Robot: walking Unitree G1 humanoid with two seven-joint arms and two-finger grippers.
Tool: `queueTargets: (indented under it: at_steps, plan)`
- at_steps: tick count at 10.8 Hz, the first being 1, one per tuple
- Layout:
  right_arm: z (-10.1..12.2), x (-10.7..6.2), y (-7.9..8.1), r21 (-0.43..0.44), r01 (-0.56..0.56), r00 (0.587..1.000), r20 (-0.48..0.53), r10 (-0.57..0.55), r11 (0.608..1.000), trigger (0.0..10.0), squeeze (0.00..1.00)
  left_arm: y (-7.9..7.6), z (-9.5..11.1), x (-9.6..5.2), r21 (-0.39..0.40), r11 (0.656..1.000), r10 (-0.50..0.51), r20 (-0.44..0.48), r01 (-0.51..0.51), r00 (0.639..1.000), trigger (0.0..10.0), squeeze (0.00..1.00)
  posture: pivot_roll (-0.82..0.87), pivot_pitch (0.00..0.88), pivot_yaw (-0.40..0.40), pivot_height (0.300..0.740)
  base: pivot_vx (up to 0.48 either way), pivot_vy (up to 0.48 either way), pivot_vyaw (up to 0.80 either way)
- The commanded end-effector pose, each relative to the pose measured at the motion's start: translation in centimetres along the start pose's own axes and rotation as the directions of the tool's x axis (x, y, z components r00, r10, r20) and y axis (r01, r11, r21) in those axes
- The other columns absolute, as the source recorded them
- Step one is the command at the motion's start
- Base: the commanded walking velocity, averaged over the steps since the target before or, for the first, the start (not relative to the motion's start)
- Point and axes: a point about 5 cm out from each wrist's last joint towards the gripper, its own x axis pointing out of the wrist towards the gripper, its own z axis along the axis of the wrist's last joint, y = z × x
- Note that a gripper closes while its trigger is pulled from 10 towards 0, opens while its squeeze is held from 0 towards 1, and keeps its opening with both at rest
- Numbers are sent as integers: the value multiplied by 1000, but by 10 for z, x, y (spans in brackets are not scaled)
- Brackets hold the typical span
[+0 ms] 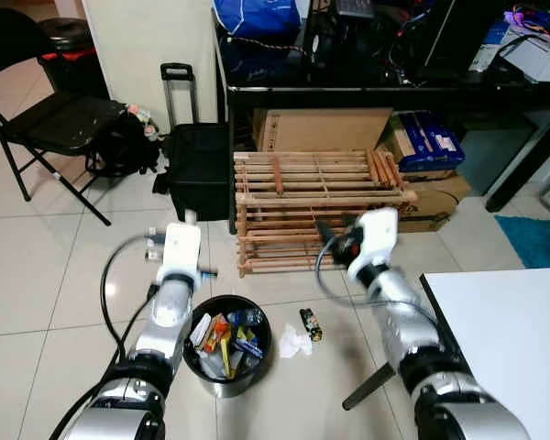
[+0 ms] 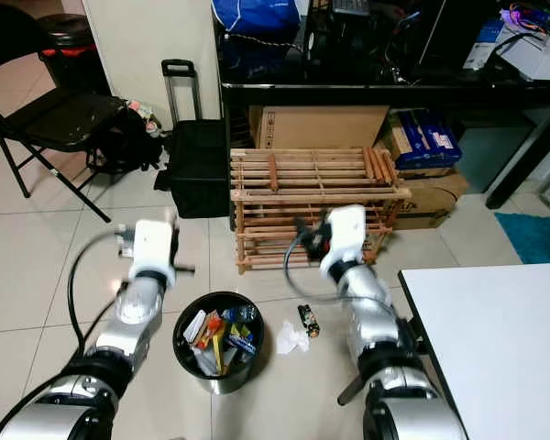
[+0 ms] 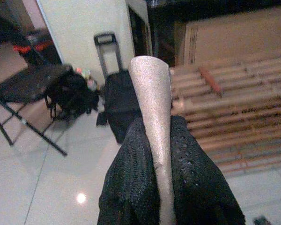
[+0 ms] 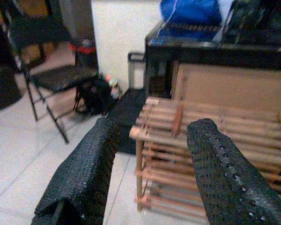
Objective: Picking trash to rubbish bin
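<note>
On pale tiles [image 1: 55, 302]: bin [image 1: 227, 346], wooden rack [image 1: 321, 206].

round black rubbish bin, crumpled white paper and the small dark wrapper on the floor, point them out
round black rubbish bin [image 1: 262, 318]: left eye view, right rim.
crumpled white paper [image 1: 293, 343]: left eye view, its middle.
small dark wrapper [image 1: 311, 324]: left eye view, its middle.

A round black rubbish bin [image 2: 185, 359] full of wrappers stands on the tiled floor between two raised silver arms. Just beside it lie a crumpled white tissue [image 2: 291, 338] and a small dark wrapper [image 2: 308, 320], before a wooden rack [image 2: 312, 206].
</note>
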Motion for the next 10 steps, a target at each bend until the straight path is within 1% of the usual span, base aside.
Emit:
queueTargets:
  at_steps: [1,2,3,4,5,7,8,10]
  plan:
    - [18,6,-7,-2,38,997,72,-37,999,10000,0,-3,16,5,-9,1000,-13,64,14,998,10000,0,19,7,-63,740,0,0,0]
    - [28,6,-21,-8,116,988,104,-115,993,10000,0,-1,24,7,-1,1000,-14,98,14,995,10000,0,20,7,-62,740,0,0,0]
    - [29,2,-35,-17,177,980,93,-174,984,10000,0,1,25,6,5,1000,-15,103,15,995,10000,0,20,7,-62,740,0,0,0]
    - [27,-3,-44,-16,210,975,80,-208,978,10000,0,4,23,4,16,1000,-15,97,14,995,10000,0,20,7,-62,740,0,0,0]
    - [27,-6,-48,-15,228,971,81,-226,974,10000,0,9,19,2,20,1000,2,84,-4,996,10000,0,20,7,-62,740,0,0,0]
    - [25,-7,-46,-4,232,970,78,-231,973,10000,0,10,16,1,12,1000,15,64,-15,998,10000,0,22,12,-65,740,0,0,0]
    - [23,-6,-42,-4,224,972,71,-223,975,10000,0,7,16,1,6,1000,10,52,-10,999,10000,0,22,13,-63,740,0,0,0]
    - [22,-6,-40,3,227,972,69,-226,974,10000,0,3,15,1,0,1000,0,40,0,999,10000,0,21,14,-63,740,0,0,0]
